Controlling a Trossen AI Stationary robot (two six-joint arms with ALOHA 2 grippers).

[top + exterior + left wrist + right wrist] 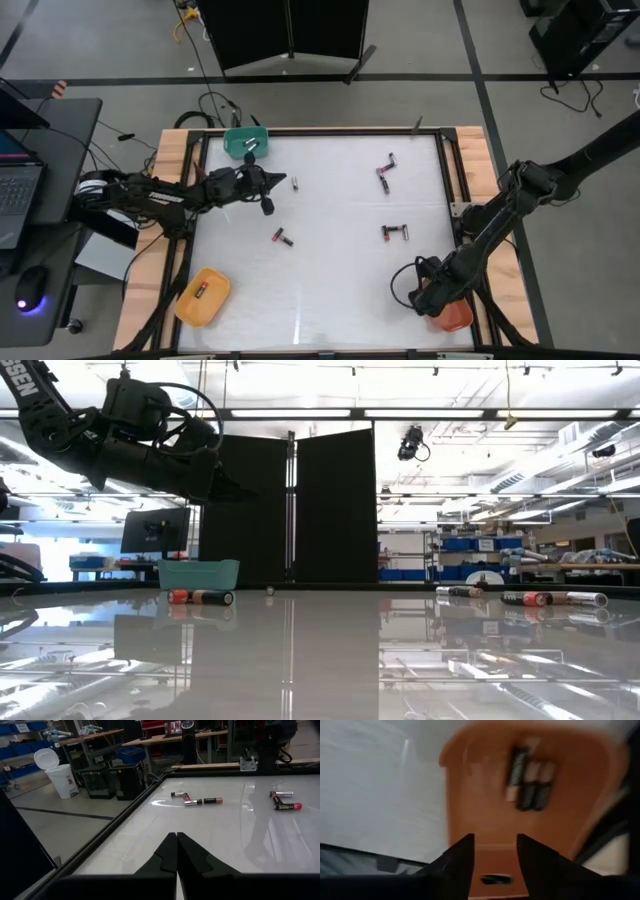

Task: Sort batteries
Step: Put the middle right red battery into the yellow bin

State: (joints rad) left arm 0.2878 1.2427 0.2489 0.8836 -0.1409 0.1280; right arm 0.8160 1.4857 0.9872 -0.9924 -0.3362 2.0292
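My right tool (495, 851) is hanging over the orange tray (485, 795) at the near right corner of the worktop (330, 290), its fingers (457, 857) standing apart with nothing between them. Three batteries (527, 782) are lying side by side in that tray, beyond the fingertips. In the high view the right tool (432, 295) is covering most of the orange tray (458, 318).

At the near left corner the yellow tray (203, 297) is holding one battery (202, 290).

Farther in, a battery pair (282, 237) is lying left of centre on the white surface, and a group of three is lying right of centre, well apart from the first.

My left tool (268, 190) is reaching in from the left side, hanging above the worktop just short of the green tray (240, 136). Its fingers (167, 855) are pressed together, clenched on nothing. A single battery (295, 184) is resting just beside it, not touching.

Toward the far right, a small group of batteries (385, 172) is lying loose; in the left wrist view these are showing as a cluster (196, 800).

At the far left corner the green tray is holding two batteries (250, 147). In the low view the green tray (198, 573) is standing behind two batteries (200, 598), with further batteries (545, 598) lying at the right.
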